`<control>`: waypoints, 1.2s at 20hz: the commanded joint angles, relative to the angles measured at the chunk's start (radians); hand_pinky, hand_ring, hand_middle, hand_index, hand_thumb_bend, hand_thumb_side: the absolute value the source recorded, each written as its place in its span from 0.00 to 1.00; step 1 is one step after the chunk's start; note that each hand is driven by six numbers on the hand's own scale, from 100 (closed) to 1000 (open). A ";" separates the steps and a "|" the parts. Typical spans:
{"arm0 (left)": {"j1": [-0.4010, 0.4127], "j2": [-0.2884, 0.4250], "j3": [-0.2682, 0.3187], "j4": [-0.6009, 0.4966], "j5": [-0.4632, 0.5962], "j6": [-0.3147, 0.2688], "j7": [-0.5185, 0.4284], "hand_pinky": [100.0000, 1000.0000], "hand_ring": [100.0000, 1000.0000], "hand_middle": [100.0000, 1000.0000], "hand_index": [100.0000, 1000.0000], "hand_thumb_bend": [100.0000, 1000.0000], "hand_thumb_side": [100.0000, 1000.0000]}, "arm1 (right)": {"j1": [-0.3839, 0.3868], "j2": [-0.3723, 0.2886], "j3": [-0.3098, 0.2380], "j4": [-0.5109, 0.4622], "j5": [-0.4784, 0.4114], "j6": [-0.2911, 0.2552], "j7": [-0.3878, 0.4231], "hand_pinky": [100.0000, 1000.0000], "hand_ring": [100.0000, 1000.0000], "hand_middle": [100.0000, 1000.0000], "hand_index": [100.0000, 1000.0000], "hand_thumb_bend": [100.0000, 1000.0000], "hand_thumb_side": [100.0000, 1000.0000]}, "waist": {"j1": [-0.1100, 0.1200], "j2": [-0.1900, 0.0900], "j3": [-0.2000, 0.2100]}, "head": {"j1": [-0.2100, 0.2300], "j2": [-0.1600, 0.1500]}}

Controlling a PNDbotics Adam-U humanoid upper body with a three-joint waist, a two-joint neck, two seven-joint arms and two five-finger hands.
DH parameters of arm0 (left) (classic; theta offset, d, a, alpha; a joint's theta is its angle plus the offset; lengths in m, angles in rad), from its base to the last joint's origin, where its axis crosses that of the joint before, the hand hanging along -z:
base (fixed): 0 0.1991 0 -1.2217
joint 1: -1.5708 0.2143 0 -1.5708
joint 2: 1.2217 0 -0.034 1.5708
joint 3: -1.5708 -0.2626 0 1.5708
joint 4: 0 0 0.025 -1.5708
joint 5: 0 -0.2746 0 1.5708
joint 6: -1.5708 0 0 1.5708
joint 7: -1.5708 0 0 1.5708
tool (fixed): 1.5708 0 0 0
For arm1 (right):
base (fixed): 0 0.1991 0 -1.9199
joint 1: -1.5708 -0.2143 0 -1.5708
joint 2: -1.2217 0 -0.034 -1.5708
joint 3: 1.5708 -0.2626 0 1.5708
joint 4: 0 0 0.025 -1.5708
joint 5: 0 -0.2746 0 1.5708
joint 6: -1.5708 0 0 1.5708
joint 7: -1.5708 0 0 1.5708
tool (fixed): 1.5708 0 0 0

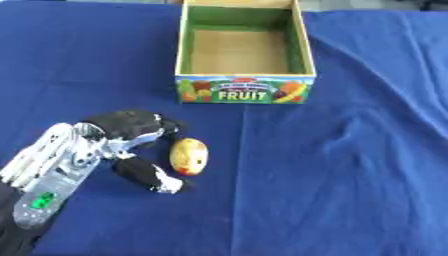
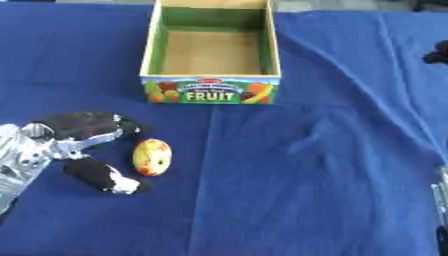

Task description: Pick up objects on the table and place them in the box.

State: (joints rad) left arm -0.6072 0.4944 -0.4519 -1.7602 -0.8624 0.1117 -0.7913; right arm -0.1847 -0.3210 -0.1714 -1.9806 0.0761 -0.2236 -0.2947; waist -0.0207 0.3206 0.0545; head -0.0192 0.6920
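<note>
Left eye view: the left hand brackets a yellow-red fruit with parted fingers, gripping nothing. Closing off-centre could roll it away from the far, empty box.

Demo tabletop, blue cloth, fruit box

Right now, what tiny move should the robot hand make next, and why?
Probably slide the left hand a little toward the yellow-and-red fruit and curl around it. The fingers and thumb sit open on either side of the fruit's left edge without holding it yet, and the FRUIT box has nothing inside.
</note>
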 commanded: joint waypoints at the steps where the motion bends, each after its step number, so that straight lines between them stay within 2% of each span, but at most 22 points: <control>1: -0.016 -0.001 0.000 0.014 -0.030 0.000 0.040 0.59 0.79 0.70 0.96 0.45 0.76 | -0.006 -0.012 -0.003 -0.019 -0.007 -0.001 0.005 0.63 0.49 0.48 0.77 0.00 1.00 | -0.001 -0.014 -0.003 | 0.005 -0.011; 4: -0.017 -0.007 -0.006 0.031 -0.050 -0.003 0.072 0.57 0.78 0.68 0.93 0.39 0.72 | -0.006 -0.012 -0.003 -0.019 -0.007 -0.001 0.005 0.63 0.49 0.48 0.77 0.00 1.00 | -0.002 -0.013 -0.003 | 0.005 -0.011; 9: -0.016 -0.014 -0.014 0.047 -0.055 -0.016 0.091 0.54 0.75 0.65 0.89 0.35 0.64 | -0.005 -0.010 -0.003 -0.019 -0.008 0.000 0.006 0.63 0.49 0.48 0.77 0.00 1.00 | -0.002 -0.011 -0.003 | 0.006 -0.010; 15: -0.014 -0.019 -0.018 0.045 -0.037 -0.015 0.117 0.48 0.71 0.60 0.77 0.29 0.60 | -0.005 -0.008 -0.003 -0.019 -0.009 0.001 0.008 0.63 0.49 0.47 0.77 0.00 1.00 | -0.002 -0.010 -0.003 | 0.006 -0.010; 20: -0.012 -0.011 -0.014 -0.011 -0.059 -0.021 0.133 0.48 0.69 0.58 0.80 0.23 0.62 | -0.004 -0.008 -0.002 -0.019 -0.010 0.004 0.011 0.63 0.49 0.47 0.77 0.00 1.00 | -0.002 -0.012 -0.002 | 0.004 -0.011; 24: -0.010 -0.003 -0.006 -0.070 -0.079 -0.029 0.122 0.44 0.66 0.57 0.79 0.17 0.52 | -0.004 -0.008 -0.002 -0.019 -0.012 0.006 0.012 0.63 0.49 0.47 0.77 0.00 1.00 | -0.002 -0.014 0.000 | 0.003 -0.013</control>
State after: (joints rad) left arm -0.6074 0.4741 -0.4692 -1.7973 -0.9338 0.0863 -0.6661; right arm -0.1842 -0.3135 -0.1713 -1.9806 0.0685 -0.2154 -0.2860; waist -0.0223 0.3251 0.0547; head -0.0151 0.6917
